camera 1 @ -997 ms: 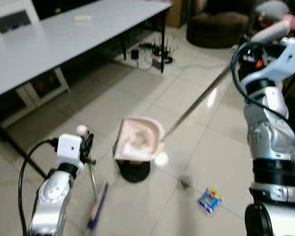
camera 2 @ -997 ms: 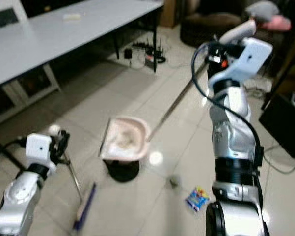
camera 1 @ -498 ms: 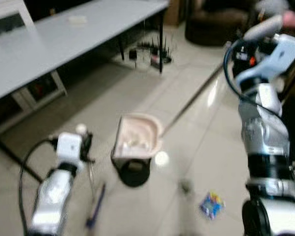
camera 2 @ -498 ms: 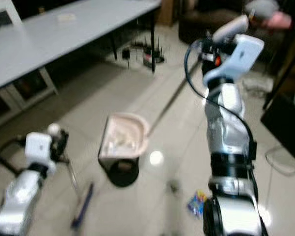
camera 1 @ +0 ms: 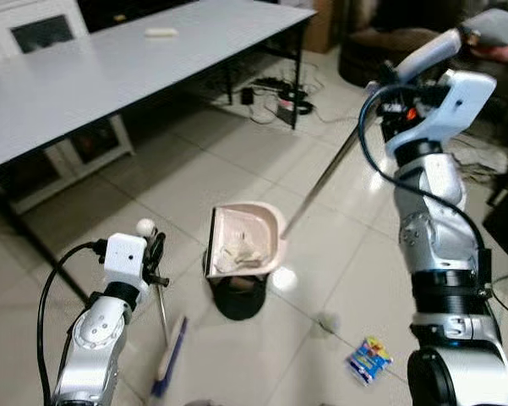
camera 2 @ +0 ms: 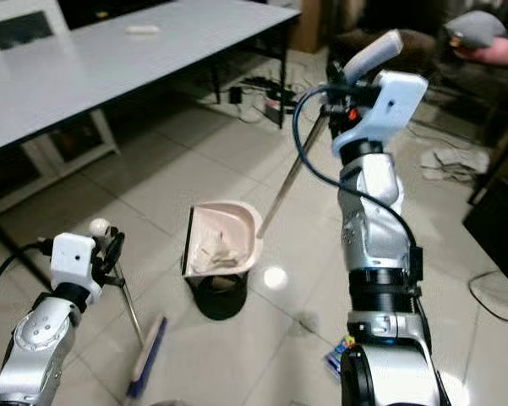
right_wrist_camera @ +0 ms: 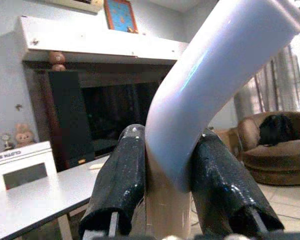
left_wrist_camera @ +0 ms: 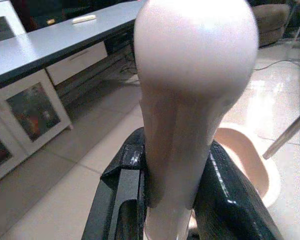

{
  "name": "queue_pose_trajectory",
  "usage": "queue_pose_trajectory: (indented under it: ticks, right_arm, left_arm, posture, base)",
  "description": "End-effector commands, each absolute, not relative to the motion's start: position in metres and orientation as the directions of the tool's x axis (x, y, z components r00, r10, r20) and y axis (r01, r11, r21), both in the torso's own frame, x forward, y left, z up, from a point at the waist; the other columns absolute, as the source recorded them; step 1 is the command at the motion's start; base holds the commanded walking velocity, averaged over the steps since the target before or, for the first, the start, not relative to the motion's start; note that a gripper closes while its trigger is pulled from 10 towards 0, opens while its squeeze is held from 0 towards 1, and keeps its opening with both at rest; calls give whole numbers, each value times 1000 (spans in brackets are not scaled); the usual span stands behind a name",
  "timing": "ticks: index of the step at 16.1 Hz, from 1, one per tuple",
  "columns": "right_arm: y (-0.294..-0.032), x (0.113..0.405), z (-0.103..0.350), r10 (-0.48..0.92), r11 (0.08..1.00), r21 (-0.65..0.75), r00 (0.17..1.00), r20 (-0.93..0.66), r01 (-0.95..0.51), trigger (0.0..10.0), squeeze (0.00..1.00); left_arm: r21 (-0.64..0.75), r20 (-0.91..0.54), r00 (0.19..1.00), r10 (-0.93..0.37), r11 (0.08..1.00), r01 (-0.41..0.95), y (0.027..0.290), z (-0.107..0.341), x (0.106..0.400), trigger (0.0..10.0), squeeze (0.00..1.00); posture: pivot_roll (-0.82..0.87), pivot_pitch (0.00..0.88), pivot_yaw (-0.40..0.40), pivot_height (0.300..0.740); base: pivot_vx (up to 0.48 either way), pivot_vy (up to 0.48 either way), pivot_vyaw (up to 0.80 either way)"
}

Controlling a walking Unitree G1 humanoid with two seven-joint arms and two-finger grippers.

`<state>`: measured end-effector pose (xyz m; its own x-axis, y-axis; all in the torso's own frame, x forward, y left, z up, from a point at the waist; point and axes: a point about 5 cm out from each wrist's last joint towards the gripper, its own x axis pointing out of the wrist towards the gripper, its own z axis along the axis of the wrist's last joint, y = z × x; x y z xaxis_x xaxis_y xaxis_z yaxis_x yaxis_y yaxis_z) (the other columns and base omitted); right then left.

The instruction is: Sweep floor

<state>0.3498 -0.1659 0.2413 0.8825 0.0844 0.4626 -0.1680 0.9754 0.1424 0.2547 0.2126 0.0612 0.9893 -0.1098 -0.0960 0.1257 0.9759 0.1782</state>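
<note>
**Dustpan lifted over the bin, two scraps still on the tiles**

The right gripper [right_wrist_camera: 162, 200] is clamping its two black fingers around the pale curved grip of the long-handled pink plastic dustpan [camera 1: 243, 241], holding that grip up near the robot's head. From there the thin metal shaft is slanting down to the pan, which is hanging just above the small round black bin [camera 1: 239, 296] with a crumpled pale scrap lying in it. Compared with a second ago, the pan is sitting about the same way over the bin's mouth and the view is sharper, which suggests the robot is settling to tip the load out.

The left gripper [left_wrist_camera: 177, 200] is closed on the pale rounded handle top of the short broom with blue bristles [camera 1: 167, 364], whose head is resting on the floor beside the bin, much as before.

Out on the glossy beige tiled floor [camera 1: 237, 178], a small grey lump [camera 1: 325, 321] and a blue-and-yellow wrapper [camera 1: 368, 359] are lying near the robot's right side, so the sweeping is probably only part done.
</note>
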Motion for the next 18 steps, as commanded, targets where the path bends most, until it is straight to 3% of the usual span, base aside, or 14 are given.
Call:
queue_pose_trajectory:
  ticks: [1, 7, 13, 18]
  right_arm:
    - [-167, 346, 254, 89, 977, 116, 841, 534, -176, 10000, 0]
    - [-143, 346, 255, 203, 966, 18, 796, 570, -259, 10000, 0]
    - [-106, 339, 246, 388, 919, -188, 713, 584, -345, 10000, 0]
    - [-90, 327, 233, 453, 891, -276, 679, 579, -360, 10000, 0]
  left_arm:
    - [201, -45, 994, -104, 973, 111, 214, 73, 262, 10000, 0]
    - [205, -48, 994, -95, 973, 103, 215, 71, 259, 10000, 0]
    - [197, -57, 991, -122, 971, 131, 204, 68, 263, 10000, 0]
    - [188, -76, 986, -150, 969, 161, 198, 62, 260, 10000, 0]
  posture:
    - [9, 0, 54, 740]
    - [16, 11, 46, 740]
    - [-6, 0, 69, 740]
    - [-29, 13, 82, 740]
  base:
    - [0, 0, 0]
    - [0, 0, 0]
    - [0, 0, 0]
    - [0, 0, 0]
